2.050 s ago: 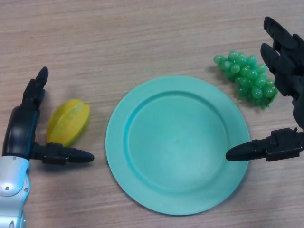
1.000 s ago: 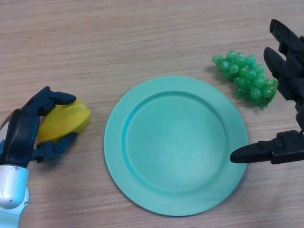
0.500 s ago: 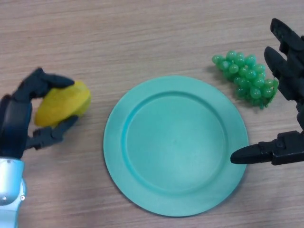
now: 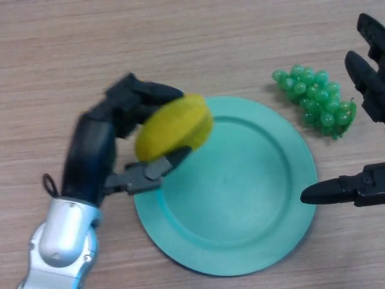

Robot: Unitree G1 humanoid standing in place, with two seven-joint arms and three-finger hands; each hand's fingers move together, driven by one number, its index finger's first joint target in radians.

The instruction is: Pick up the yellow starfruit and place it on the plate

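The left hand (image 4: 99,150) pinched the yellow starfruit (image 4: 174,127) between fingers and thumb, holding it over the plate's (image 4: 264,235) left rim. The right hand (image 4: 367,108) hung spread at the right edge, beside the grapes (image 4: 313,99) on the table (image 4: 180,42).

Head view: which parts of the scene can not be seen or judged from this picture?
- Left part of the starfruit: covered by the left hand, head view.
- Height of the starfruit over the plate: a top-down view does not show it.
- Right hand: cut off by the right edge.
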